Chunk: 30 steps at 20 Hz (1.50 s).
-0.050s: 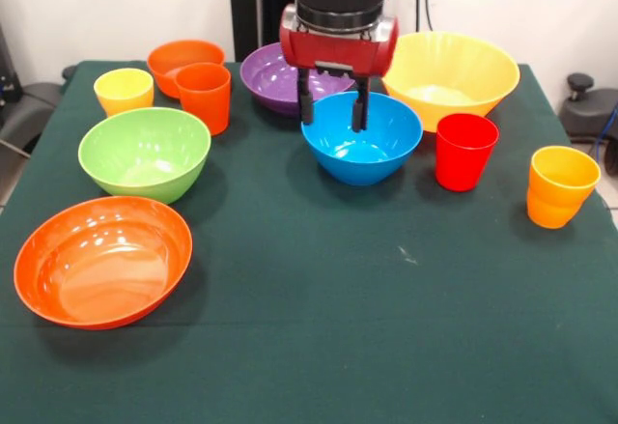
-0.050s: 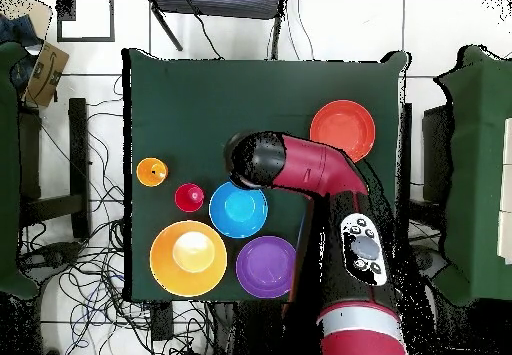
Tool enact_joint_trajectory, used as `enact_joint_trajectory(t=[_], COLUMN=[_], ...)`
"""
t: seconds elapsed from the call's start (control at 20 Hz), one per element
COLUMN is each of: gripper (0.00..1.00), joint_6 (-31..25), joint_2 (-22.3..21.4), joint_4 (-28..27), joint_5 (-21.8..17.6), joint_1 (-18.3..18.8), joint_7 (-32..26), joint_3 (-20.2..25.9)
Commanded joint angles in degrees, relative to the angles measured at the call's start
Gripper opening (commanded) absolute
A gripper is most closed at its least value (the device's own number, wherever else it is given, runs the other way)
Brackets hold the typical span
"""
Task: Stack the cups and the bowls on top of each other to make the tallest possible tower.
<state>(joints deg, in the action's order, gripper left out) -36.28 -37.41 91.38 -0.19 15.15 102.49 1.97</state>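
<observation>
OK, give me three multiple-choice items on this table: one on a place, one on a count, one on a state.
1. The gripper hangs over which bowl?
A. blue bowl
B. green bowl
C. wide orange bowl

2. How many cups stand on the table?
A. two
B. four
C. six

3. Is anything stacked yet?
A. cups nested
B. bowls nested
C. nothing stacked

Key: 1 A, its fingers point down at the blue bowl's far rim. 2 B, pale yellow, orange, red, amber. 3 C, every piece stands alone.
</observation>
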Motion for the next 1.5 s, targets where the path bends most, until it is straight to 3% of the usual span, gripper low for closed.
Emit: enact_joint_trajectory(t=[0.05,0.9,1.25,1.5], gripper=[1.00,1.00,1.00,1.00], joint_6=[-1.09,-5.09,-8.57,-10.69], joint_2=[2.70,0.40,2.76,4.59], joint_4=[-2.56,-3.80,-10.75,-14.77], joint_5=[-4.26,-3.43,-3.20,-5.04], joint_1=[0.28,1.35,2.13,3.77], joint_7=[-3.14,-3.69,-3.06,-6.48], joint_3=[5.49,6.90,5.69,5.56])
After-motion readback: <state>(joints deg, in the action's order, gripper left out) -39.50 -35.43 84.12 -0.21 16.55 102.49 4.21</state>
